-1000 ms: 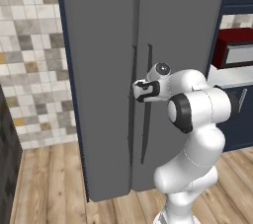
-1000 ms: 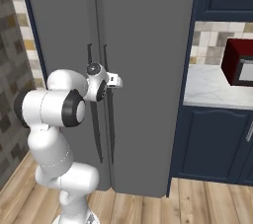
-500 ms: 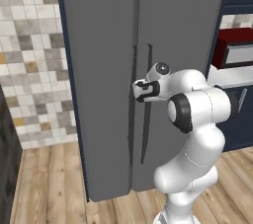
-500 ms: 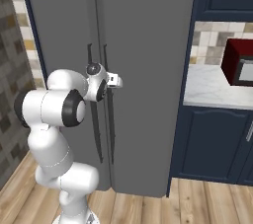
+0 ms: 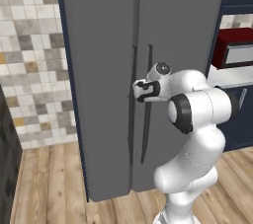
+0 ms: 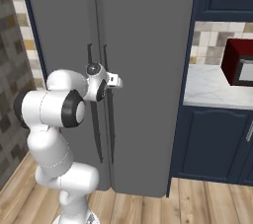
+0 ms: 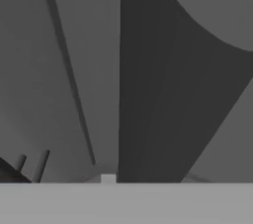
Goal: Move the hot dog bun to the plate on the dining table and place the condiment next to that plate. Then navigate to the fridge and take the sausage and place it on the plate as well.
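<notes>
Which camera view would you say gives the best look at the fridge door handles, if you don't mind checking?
The left base view: both fridge door handles show as full-length dark bars, with the gripper shut on the right one. The right base view also shows them, but the arm covers their middle. The hand view is too close, giving just a broad dark band.

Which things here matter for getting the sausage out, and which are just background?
Job:
fridge, doors closed
fridge handles
gripper, jaws shut at the right handle

Background:
red microwave
counter
blue cabinets
tiled wall
wood floor
</notes>
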Available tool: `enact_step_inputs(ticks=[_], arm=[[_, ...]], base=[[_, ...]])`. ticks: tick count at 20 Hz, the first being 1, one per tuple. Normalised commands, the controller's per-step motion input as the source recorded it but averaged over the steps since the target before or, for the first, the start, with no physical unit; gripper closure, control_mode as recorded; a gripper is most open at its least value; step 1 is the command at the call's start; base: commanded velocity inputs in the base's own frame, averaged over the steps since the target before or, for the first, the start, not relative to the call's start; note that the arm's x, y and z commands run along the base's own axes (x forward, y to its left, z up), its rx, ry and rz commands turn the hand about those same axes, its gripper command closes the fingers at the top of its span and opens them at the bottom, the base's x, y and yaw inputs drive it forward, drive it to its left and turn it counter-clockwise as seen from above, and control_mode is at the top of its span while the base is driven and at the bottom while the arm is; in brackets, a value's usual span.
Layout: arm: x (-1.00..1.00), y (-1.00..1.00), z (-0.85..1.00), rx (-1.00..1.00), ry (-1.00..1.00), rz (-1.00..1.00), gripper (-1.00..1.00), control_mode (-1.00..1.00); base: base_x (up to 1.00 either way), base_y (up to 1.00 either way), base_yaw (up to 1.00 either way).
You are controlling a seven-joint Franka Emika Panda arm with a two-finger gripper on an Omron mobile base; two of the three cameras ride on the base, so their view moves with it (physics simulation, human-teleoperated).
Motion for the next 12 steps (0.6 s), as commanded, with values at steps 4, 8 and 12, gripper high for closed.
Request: enact_step_inputs(ticks=[4,8,12], arm=[[-0.89,-0.02,-0.01,0.05,0.00,-0.07,1.00,-1.00],[-1.00,-0.14,0.15,0.08,0.00,-0.07,1.00,-1.00],[-1.00,-0.34,0.40,0.14,0.00,-0.09,1.00,-1.00]], base=[[0.00,0.00,0.00],[0.00,0.00,0.00],[0.00,0.00,0.00]])
